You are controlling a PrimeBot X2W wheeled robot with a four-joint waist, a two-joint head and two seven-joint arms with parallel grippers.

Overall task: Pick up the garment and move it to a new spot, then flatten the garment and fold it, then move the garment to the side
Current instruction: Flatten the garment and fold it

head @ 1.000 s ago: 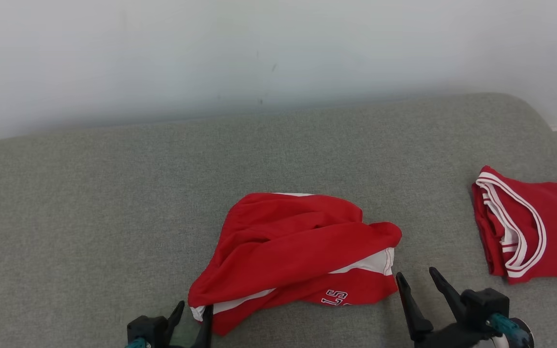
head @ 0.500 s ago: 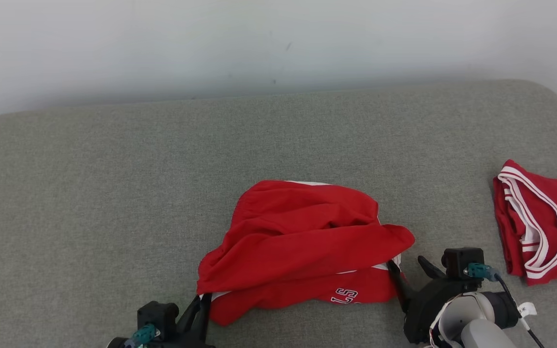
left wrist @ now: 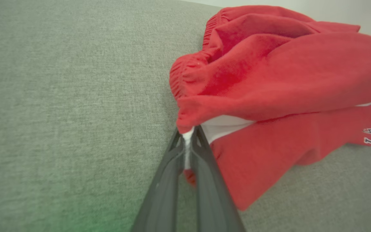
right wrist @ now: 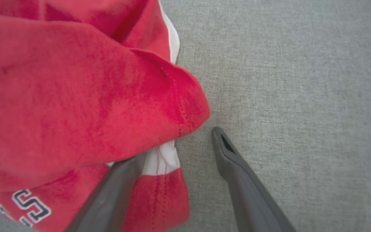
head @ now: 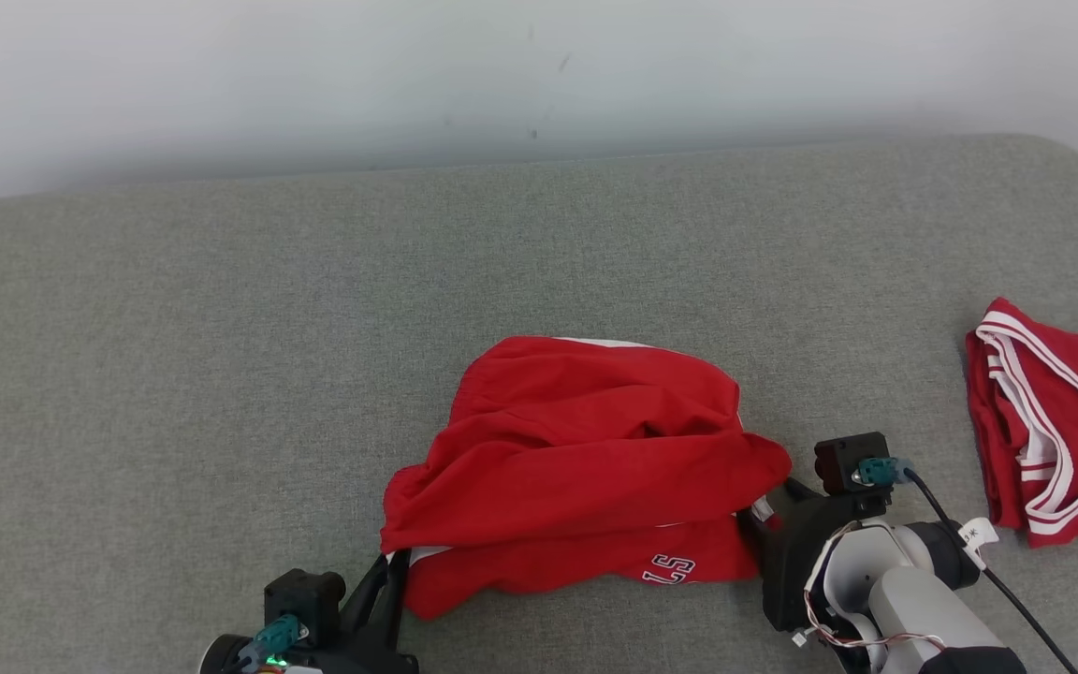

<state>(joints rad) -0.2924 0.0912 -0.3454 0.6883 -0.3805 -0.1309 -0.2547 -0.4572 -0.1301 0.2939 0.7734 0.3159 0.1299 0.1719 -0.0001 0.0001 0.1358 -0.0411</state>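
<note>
At the near left, the left gripper (left wrist: 188, 137) has just snapped shut. Its fingers, spread a second ago, are now pressed together on the white-trimmed near-left corner of the garment (head: 586, 459), which gives one anchor for the lift to a new spot.

The garment, red shorts by the look of it, lies crumpled in the near middle of the grey cushion (head: 174, 356), with an upper layer flopped over a lower one. Its long axis runs left to right, the left end a little nearer. The gathered waistband (head: 469, 393) faces far and left. The lettering (head: 670, 568) sits at the near right, upright in the head view.

At the garment's right end, the right gripper (right wrist: 179, 149) has pushed in against the cloth with its fingers spread. One finger slips under the folded-over layer; the other rests on bare cushion just beside the edge. Nothing is pinched there yet, so I judge the pick-up half secured.

Well apart at the far right lies a folded red jersey (head: 1054, 440).
</note>
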